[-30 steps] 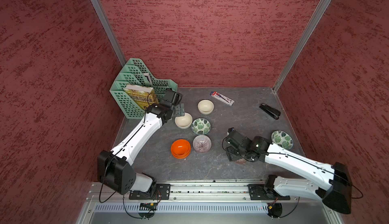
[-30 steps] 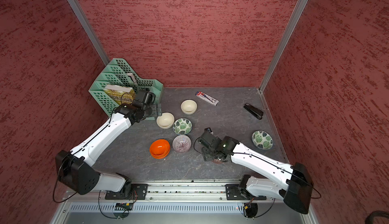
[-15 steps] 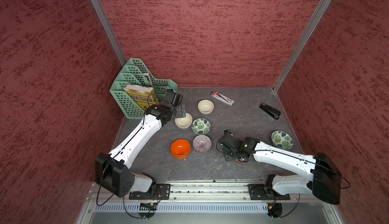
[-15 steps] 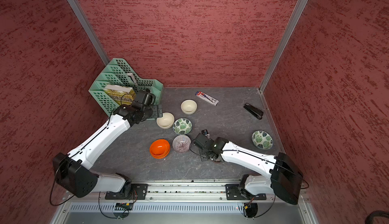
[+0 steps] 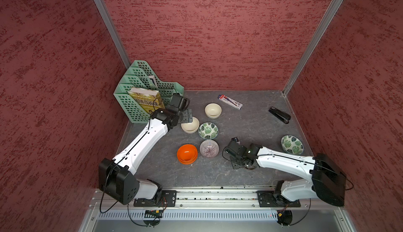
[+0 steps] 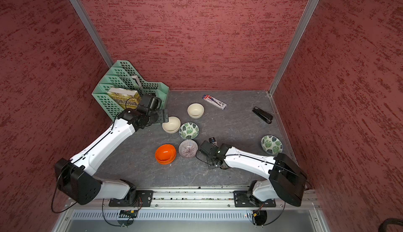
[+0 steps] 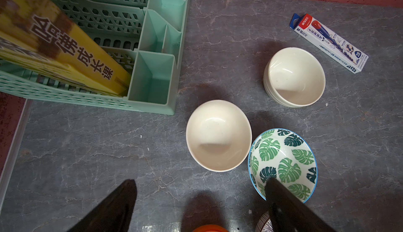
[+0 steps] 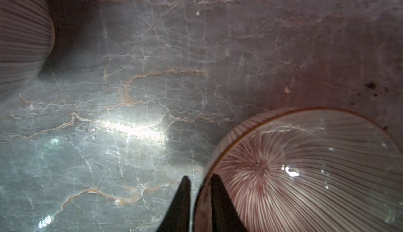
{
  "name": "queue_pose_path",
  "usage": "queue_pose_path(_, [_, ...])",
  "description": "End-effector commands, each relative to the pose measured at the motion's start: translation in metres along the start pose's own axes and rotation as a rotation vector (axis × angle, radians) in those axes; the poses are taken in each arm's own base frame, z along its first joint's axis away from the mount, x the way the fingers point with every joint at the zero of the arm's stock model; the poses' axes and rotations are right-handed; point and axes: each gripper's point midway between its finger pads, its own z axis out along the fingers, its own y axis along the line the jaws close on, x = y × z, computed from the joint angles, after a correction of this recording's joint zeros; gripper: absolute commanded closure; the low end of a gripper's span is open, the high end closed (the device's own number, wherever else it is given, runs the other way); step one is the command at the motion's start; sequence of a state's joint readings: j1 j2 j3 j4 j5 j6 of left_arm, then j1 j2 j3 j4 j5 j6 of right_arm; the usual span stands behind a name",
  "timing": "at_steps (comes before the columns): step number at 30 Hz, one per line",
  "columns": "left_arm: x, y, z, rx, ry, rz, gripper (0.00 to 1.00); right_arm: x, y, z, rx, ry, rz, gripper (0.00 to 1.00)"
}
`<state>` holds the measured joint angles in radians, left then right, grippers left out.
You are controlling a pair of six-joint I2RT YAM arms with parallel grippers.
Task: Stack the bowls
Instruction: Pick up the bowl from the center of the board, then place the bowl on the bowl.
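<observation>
Several bowls stand on the grey table: an orange stack point(image 5: 187, 154), a purple striped bowl point(image 5: 209, 148), a leaf-patterned bowl point(image 5: 208, 130), two cream bowls point(image 5: 190, 125) point(image 5: 213, 110), and a second leaf bowl point(image 5: 291, 144) at the right. My left gripper point(image 7: 200, 185) hangs open above the table beside the nearer cream bowl point(image 7: 218, 136). My right gripper point(image 8: 198, 183) is shut on the rim of another purple striped bowl point(image 8: 305, 172), one finger inside and one outside. In the top views my right arm hides that bowl.
A green file organizer point(image 5: 141, 93) holding a yellow book fills the back left corner, close to my left wrist. A pen box point(image 5: 230, 102) and a black stapler point(image 5: 279, 115) lie near the back wall. Red walls close in three sides.
My right gripper has come down toward the table and its jaws have shut on the striped bowl's rim. The left arm has barely shifted and stays open.
</observation>
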<state>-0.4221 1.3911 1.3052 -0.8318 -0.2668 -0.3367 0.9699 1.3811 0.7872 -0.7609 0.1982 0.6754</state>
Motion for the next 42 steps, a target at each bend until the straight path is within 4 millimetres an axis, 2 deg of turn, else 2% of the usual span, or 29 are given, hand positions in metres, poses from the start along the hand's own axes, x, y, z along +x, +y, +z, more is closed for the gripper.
queue_pose_path(1, [-0.001, 0.000, -0.007, 0.004, -0.012, -0.002, 0.05, -0.008, 0.002, 0.000, 0.008, -0.038, 0.001, 0.90])
queue_pose_path(4, [-0.002, 0.000, -0.010, 0.006, -0.018, -0.004, 0.05, -0.014, 0.004, -0.005, 0.017, -0.048, -0.013, 1.00])
queue_pose_path(9, [-0.005, 0.002, -0.015, 0.003, -0.028, -0.004, 0.05, -0.039, 0.015, -0.030, 0.031, -0.105, -0.061, 1.00])
queue_pose_path(13, [-0.003, 0.006, -0.014, -0.010, -0.019, -0.009, 0.05, -0.072, 0.037, -0.068, 0.038, -0.200, -0.145, 1.00])
queue_pose_path(15, [-0.001, 0.012, -0.012, -0.013, -0.006, -0.036, 0.05, -0.088, 0.056, -0.082, 0.038, -0.235, -0.205, 1.00])
queue_pose_path(19, [0.002, 0.028, -0.008, -0.022, 0.010, -0.101, 0.05, -0.105, 0.088, -0.098, 0.006, -0.281, -0.290, 1.00])
queue_pose_path(22, [0.001, 0.038, -0.010, -0.029, 0.006, -0.133, 0.05, -0.111, 0.113, -0.101, -0.035, -0.294, -0.339, 1.00])
queue_pose_path(28, [0.001, 0.062, -0.010, -0.050, 0.015, -0.220, 0.04, -0.109, 0.147, -0.083, -0.087, -0.275, -0.394, 1.00])
queue_pose_path(33, [0.002, 0.068, -0.009, -0.048, 0.020, -0.245, 0.04, -0.104, 0.165, -0.069, -0.111, -0.254, -0.419, 1.00])
queue_pose_path(42, [0.006, 0.068, -0.009, -0.042, 0.021, -0.247, 0.04, -0.101, 0.184, -0.058, -0.139, -0.238, -0.445, 1.00])
